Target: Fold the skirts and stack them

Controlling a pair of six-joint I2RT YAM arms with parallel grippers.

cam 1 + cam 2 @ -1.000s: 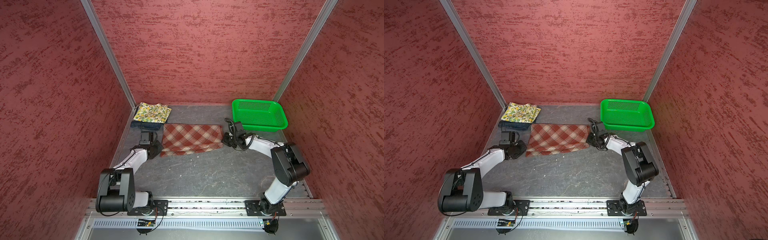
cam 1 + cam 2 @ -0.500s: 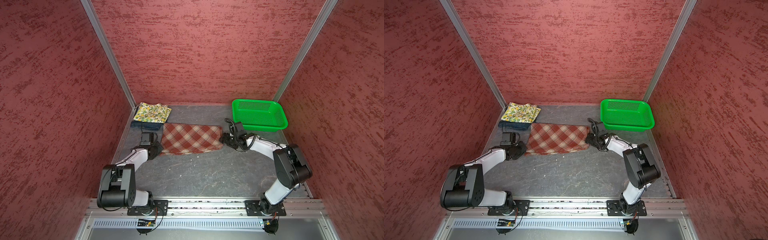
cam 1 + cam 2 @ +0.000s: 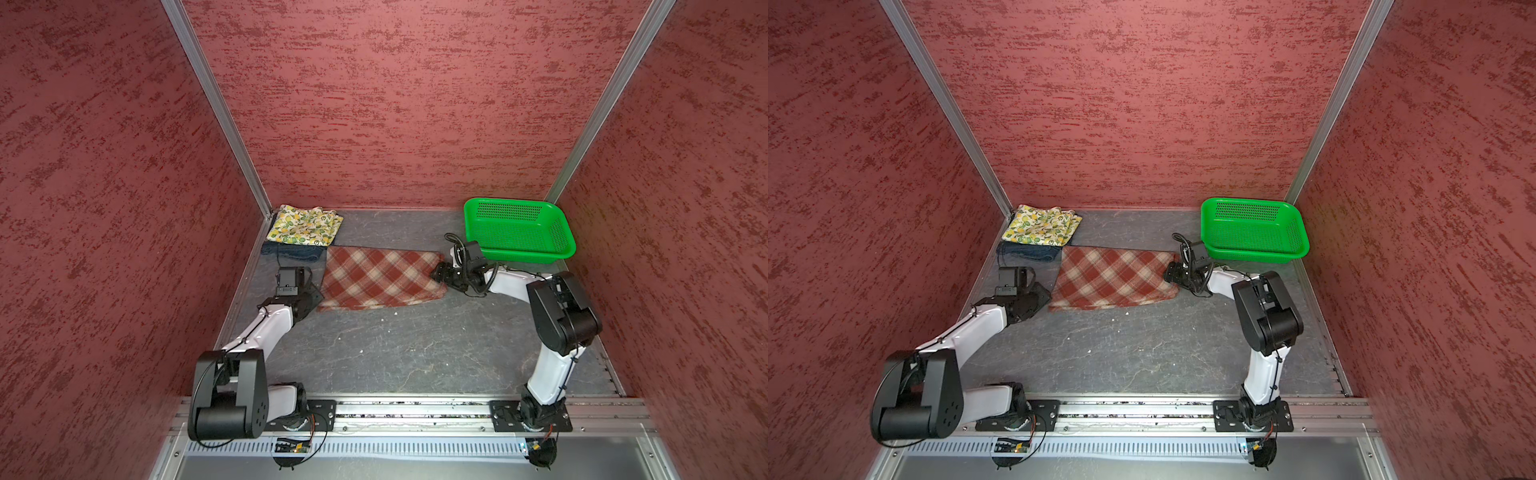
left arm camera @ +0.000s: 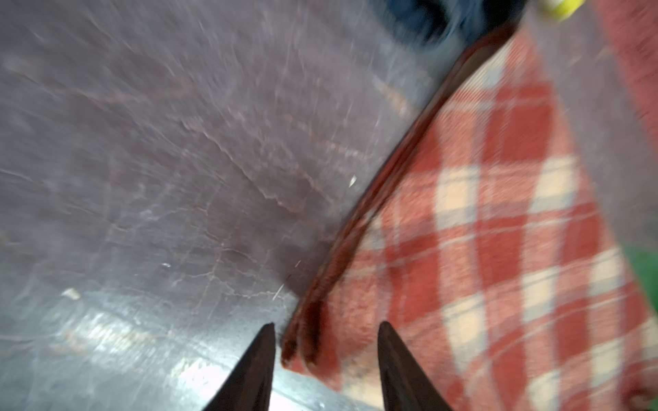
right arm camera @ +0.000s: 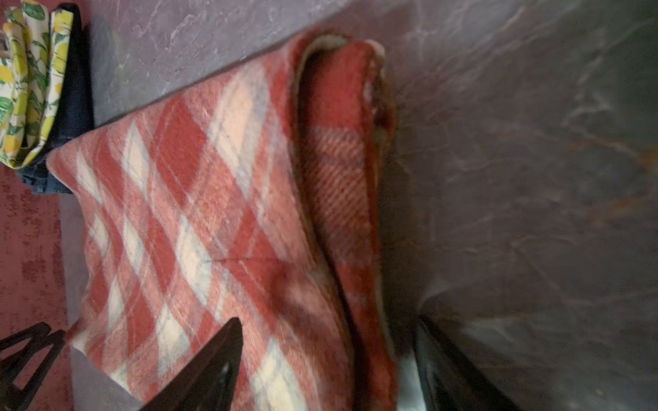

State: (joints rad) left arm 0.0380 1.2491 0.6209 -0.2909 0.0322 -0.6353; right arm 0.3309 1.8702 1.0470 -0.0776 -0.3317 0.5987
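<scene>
Rust-red plaid skirt [image 3: 380, 280] flat; left hand [image 4: 326, 324], right hand [image 5: 328, 319] spread astride edges.

Table [image 3: 395, 353]: plaid skirt [image 3: 378, 282], denim skirt [image 3: 291, 251], basket [image 3: 507, 212]

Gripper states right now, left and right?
Left gripper: open, jaws straddling the plaid skirt edge, not clamping it.
Right gripper: open, jaws either side of the skirt's folded edge, no grip.

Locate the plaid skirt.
In both top views the plaid skirt lies flat toward the back, between the lemon skirt at left and the basket at right.
</scene>
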